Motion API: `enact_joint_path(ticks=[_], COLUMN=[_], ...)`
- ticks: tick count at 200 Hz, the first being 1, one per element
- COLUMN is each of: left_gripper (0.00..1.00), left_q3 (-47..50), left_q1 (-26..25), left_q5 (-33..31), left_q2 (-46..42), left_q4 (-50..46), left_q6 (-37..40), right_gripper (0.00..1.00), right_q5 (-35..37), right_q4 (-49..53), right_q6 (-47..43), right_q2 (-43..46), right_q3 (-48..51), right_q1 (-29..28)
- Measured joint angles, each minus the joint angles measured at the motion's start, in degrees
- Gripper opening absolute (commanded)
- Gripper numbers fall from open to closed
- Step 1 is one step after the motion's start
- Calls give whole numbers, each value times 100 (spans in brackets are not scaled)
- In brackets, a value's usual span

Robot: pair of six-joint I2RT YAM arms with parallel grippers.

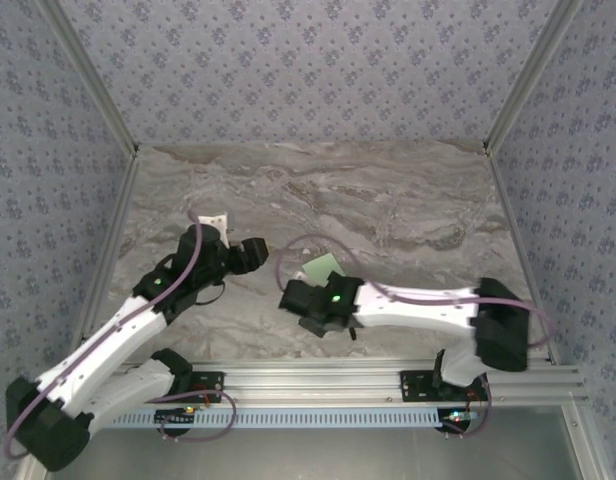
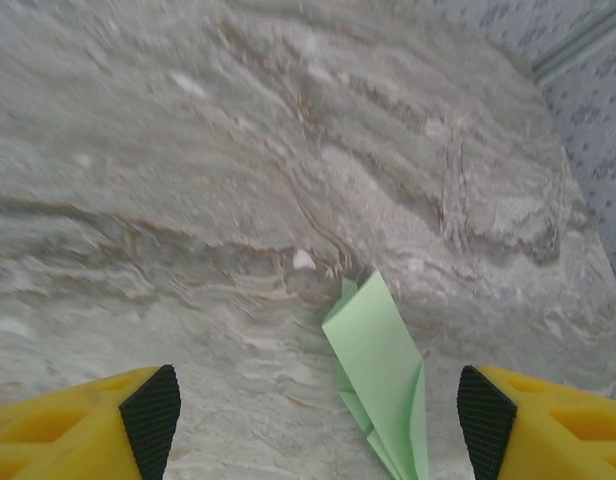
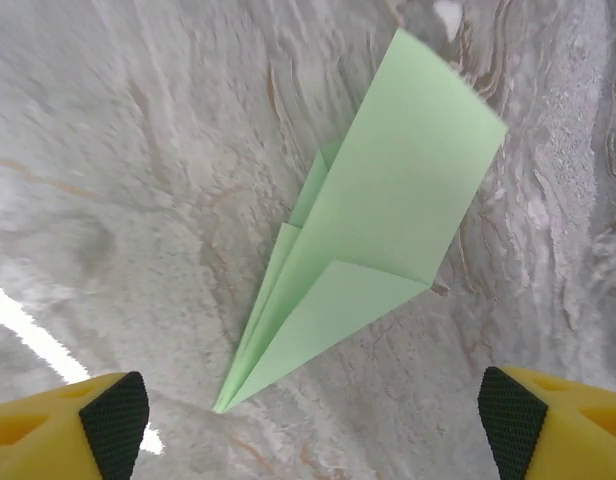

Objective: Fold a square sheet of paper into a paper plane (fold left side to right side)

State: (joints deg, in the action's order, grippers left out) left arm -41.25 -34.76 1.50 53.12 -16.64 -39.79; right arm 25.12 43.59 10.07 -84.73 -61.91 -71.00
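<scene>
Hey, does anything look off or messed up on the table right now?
Nothing is spilled or torn. The pale green paper plane lies on the grey marbled table, but its folded layers fan apart along one long edge instead of stacking flush, so the fold looks slightly loose.

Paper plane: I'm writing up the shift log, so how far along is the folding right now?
Done: the paper plane already lies on the marble table as a pointed dart with layered folds. In hand: nothing; the left gripper and right gripper both stand open, pads clear of the paper. Left: probably little, perhaps sharpening the creases.
</scene>
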Motion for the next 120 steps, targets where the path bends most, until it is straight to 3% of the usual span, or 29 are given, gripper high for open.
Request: enact_joint_path(ticks=[22, 70, 96, 120], left_gripper=[76, 76, 75, 71], left_q3=[168, 232, 160, -31], left_q1=[-35, -476, -627, -686], left_q5=[444, 1019, 1211, 1390], left_q2=[761, 2448, 3355, 4061], left_q4=[566, 1794, 2297, 2728], left_q6=[-219, -595, -772, -953], right_gripper=[100, 100, 100, 100], right_q5=[-750, -2583, -3484, -4061], right_q4=[-625, -1996, -2470, -2723], right_q6=[85, 651, 1082, 1384], right_q2=[1051, 3012, 3501, 3609], right_q3=[566, 2044, 2629, 2966], right_q1=[612, 2640, 3442, 3801])
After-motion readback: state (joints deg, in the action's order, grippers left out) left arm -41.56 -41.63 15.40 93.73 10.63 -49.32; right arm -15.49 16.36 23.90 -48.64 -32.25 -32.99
